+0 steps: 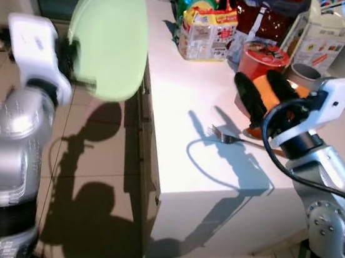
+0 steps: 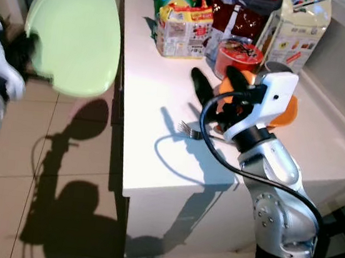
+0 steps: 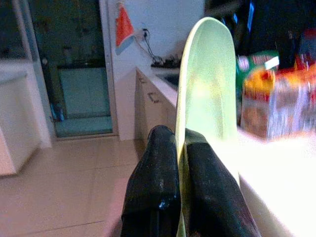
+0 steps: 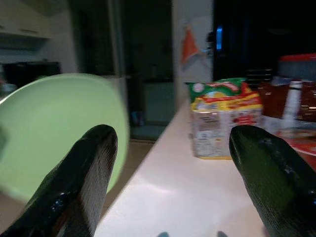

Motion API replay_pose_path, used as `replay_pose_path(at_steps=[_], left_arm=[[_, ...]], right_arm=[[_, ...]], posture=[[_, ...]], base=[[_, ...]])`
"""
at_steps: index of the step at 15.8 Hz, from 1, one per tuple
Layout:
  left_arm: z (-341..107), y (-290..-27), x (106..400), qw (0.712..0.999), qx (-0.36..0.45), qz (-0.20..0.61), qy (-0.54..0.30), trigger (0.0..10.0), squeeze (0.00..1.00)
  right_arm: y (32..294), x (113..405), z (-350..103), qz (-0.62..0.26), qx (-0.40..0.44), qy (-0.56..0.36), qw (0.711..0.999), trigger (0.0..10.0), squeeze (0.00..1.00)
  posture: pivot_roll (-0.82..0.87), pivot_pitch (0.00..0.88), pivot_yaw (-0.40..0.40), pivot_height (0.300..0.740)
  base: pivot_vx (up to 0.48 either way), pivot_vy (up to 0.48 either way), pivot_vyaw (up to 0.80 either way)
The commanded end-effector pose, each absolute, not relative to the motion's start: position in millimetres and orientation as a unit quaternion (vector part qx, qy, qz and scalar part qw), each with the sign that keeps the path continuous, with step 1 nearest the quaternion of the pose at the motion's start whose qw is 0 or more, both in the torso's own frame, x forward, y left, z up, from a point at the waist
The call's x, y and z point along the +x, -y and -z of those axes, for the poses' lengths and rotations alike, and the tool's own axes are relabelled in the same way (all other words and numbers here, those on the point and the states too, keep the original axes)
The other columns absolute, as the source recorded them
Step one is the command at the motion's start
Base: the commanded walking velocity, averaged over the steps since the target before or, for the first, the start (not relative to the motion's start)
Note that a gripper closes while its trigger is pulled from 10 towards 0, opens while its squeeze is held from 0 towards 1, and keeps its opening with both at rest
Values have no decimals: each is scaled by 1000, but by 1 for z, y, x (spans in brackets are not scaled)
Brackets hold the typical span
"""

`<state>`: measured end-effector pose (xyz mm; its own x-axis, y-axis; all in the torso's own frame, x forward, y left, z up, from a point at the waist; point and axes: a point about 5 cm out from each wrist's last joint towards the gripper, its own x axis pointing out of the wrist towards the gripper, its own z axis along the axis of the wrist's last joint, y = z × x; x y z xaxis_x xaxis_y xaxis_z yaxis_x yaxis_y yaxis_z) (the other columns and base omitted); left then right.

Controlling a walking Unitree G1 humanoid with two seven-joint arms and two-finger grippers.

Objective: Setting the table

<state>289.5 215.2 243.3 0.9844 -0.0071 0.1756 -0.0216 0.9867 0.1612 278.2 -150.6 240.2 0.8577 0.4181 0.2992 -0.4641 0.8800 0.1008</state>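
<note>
A pale green plate (image 1: 108, 36) is pinched by its lower rim between the two fingers of the left gripper (image 3: 180, 168), which are pressed against either face of it. The plate is held upright (tilted slightly), raised beyond the gripper over the tiled floor (image 1: 91, 176), just beside the edge of the white counter (image 1: 185, 130).

The right gripper (image 1: 265, 93) is held above the counter with its fingers spread wide and nothing between them. Just below it a fork (image 1: 228, 136) lies on the counter, its tines pointing toward the counter's edge, and an orange object (image 2: 288, 112) sits under the wrist. Beyond the gripper's fingertips a red tub (image 1: 263, 58) and a yellow snack packet (image 1: 207, 29) are seen among other groceries.
</note>
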Motion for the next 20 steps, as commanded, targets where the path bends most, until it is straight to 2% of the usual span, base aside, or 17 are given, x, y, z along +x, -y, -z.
replay_pose_path(at_steps=[1, 4, 8, 12, 20], left_arm=[[-257, -207, 282, 987, 101, 2, 124, 10000, 0], [-253, -196, 284, 988, 74, -5, 134, 10000, 0], [-241, -173, 289, 985, 110, 33, 131, 10000, 0], [-233, -174, 287, 986, 114, 30, 121, 10000, 0], [-234, -178, 286, 984, 121, 23, 128, 10000, 0]], right_arm=[[154, 280, -241, -205, 78, 140, 966, 10000, 0], [154, 283, -235, -189, 100, 127, 969, 10000, 0], [152, 285, -225, -158, 91, 121, 976, 10000, 0], [151, 282, -215, -152, 67, 111, 980, 10000, 0], [151, 283, -218, -154, 65, 120, 979, 10000, 0]], posture=[[43, 0, -66, 740], [50, 0, -68, 740], [18, 0, -36, 740], [15, 0, -30, 740], [13, 0, -35, 740]], base=[[0, 0, 0], [0, 0, 0], [0, 0, 0], [-128, 0, 0], [-360, 0, 0]])
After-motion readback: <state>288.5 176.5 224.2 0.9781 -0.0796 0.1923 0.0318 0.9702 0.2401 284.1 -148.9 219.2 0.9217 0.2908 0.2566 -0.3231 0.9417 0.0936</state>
